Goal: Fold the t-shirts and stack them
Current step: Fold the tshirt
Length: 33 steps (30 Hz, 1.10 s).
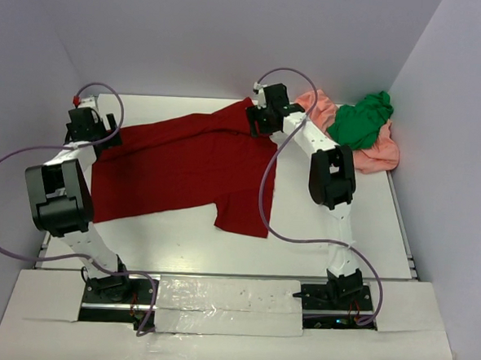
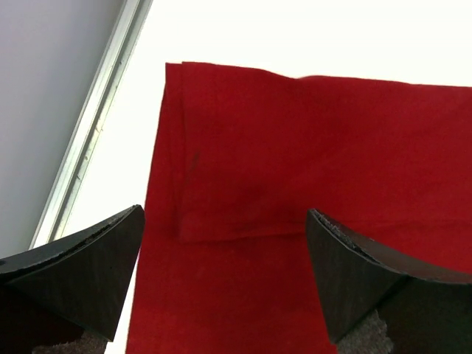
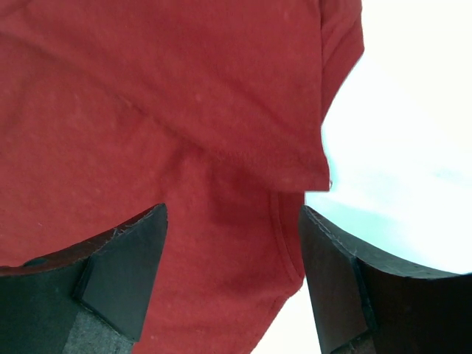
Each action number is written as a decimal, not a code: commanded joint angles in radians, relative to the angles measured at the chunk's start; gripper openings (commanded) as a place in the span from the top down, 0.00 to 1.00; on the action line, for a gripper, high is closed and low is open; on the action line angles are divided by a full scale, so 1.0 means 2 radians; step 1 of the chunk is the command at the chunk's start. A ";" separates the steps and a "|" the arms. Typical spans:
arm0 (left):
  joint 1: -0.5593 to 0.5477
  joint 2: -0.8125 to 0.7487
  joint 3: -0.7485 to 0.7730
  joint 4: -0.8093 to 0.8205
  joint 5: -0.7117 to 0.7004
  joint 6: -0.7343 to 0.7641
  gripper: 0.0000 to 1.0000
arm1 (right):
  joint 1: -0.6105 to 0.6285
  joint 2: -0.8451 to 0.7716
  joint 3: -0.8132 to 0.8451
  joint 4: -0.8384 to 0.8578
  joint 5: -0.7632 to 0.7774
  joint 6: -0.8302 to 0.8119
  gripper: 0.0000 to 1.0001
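Observation:
The dark red t-shirt [image 1: 184,168] lies spread across the white table, partly folded, with a sleeve pointing toward the near side. My left gripper [image 1: 104,135] hangs over its left edge. In the left wrist view that gripper [image 2: 225,221] is open above a folded-over hem of the red t-shirt [image 2: 295,147], with nothing between its fingers. My right gripper [image 1: 256,120] hovers over the shirt's far right corner. It too is open [image 3: 232,214], with the edge of the red cloth [image 3: 147,110] below it. The green t-shirt [image 1: 362,120] lies crumpled on the salmon-pink t-shirt [image 1: 374,155] at the far right.
Lavender walls close in the table [image 1: 301,249] on the left, back and right. A metal rail [image 2: 96,125] runs along the table's left edge, close to my left gripper. Purple cables [image 1: 268,190] loop off both arms.

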 commanded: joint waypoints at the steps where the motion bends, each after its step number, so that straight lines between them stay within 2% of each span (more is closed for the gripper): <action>1: -0.008 -0.032 -0.015 0.038 -0.020 -0.009 0.01 | 0.001 -0.001 0.024 0.010 -0.005 0.009 0.23; 4: -0.015 -0.040 -0.023 0.047 -0.028 -0.005 0.01 | 0.002 0.006 0.035 0.012 -0.010 0.011 0.25; 9: -0.019 -0.043 -0.024 0.041 -0.030 -0.003 0.01 | 0.001 0.039 0.081 -0.031 -0.003 0.022 0.27; 18: -0.022 -0.049 -0.022 0.039 -0.030 -0.004 0.01 | 0.002 0.059 0.099 -0.076 -0.009 0.048 0.32; 22: -0.025 -0.053 -0.023 0.041 -0.032 -0.004 0.01 | 0.002 0.053 0.078 -0.063 -0.017 0.049 0.47; 23: -0.027 -0.055 -0.026 0.042 -0.033 -0.004 0.01 | 0.002 0.049 0.066 -0.059 -0.020 0.047 0.55; 26: -0.030 -0.063 -0.038 0.051 -0.036 -0.002 0.01 | 0.002 0.040 0.046 -0.048 -0.026 0.045 0.61; 28: -0.032 -0.068 -0.046 0.055 -0.042 -0.002 0.01 | 0.003 0.036 0.033 -0.041 -0.026 0.043 0.60; 30: -0.032 -0.073 -0.053 0.065 -0.043 -0.002 0.01 | 0.004 0.032 0.029 -0.038 -0.029 0.036 0.49; 31: -0.033 -0.076 -0.057 0.067 -0.047 -0.001 0.01 | 0.005 0.031 0.025 -0.037 -0.027 0.036 0.38; 33: -0.034 -0.079 -0.060 0.072 -0.047 -0.002 0.01 | 0.008 0.026 0.019 -0.025 -0.026 0.033 0.31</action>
